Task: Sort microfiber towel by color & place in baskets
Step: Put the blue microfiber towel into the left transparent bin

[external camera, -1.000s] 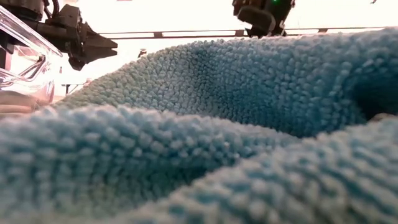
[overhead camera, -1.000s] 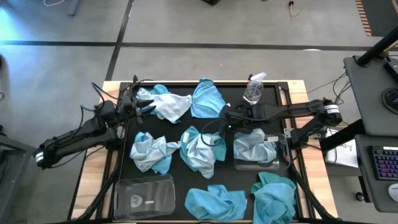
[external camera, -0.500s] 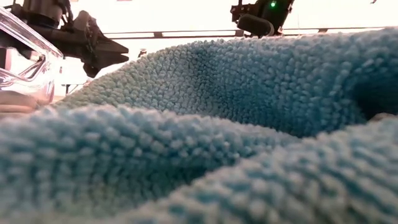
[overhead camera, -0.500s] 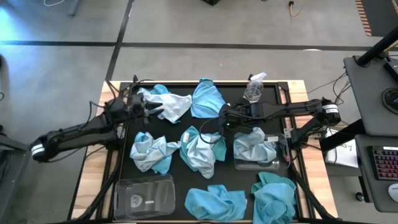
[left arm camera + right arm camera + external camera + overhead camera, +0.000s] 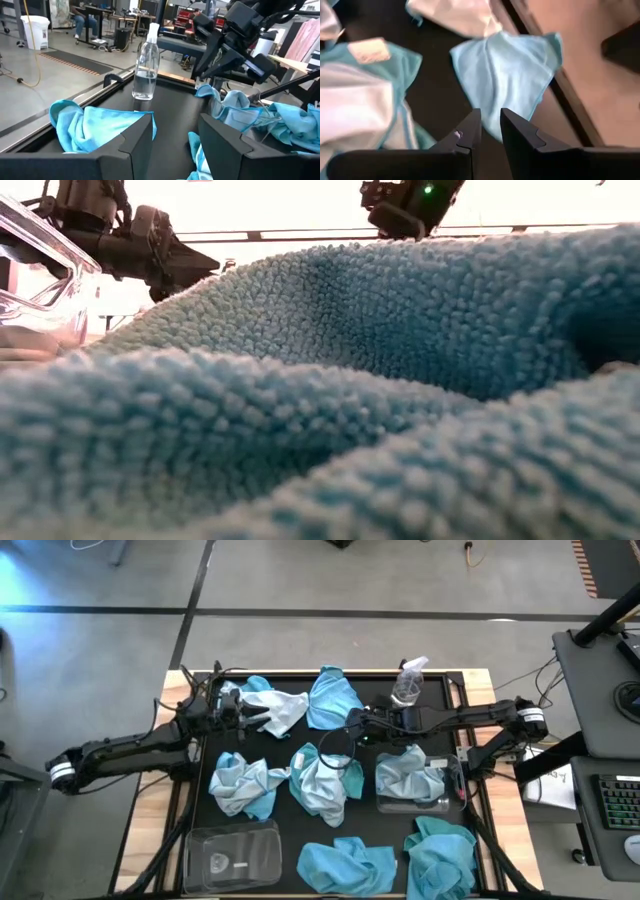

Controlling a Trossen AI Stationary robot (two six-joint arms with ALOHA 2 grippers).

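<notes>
Several towels lie crumpled on the black mat. A whitish towel (image 5: 277, 710) lies far left and a turquoise towel (image 5: 333, 700) far middle. Two mixed pale heaps (image 5: 240, 785) (image 5: 325, 780) lie mid-table, and two turquoise towels (image 5: 350, 865) (image 5: 440, 855) lie at the near edge. The right basket (image 5: 448, 802) holds a pale towel (image 5: 410, 775); the left basket (image 5: 232, 855) holds nothing. My left gripper (image 5: 248, 714) (image 5: 175, 132) hovers open over the whitish towel. My right gripper (image 5: 350, 726) (image 5: 489, 125) is narrowly open beside the turquoise towel (image 5: 505, 75).
A clear spray bottle (image 5: 408, 682) (image 5: 146, 65) stands at the far edge, right of the turquoise towel. A raised black frame (image 5: 190, 810) borders the mat. In the low view a turquoise towel (image 5: 400, 380) fills the foreground and hides most of the table.
My left gripper has moved toward the table's right, out over the whitish towel. My right gripper has moved a little toward the table's left, nearer the far turquoise towel. No towel has moved.
</notes>
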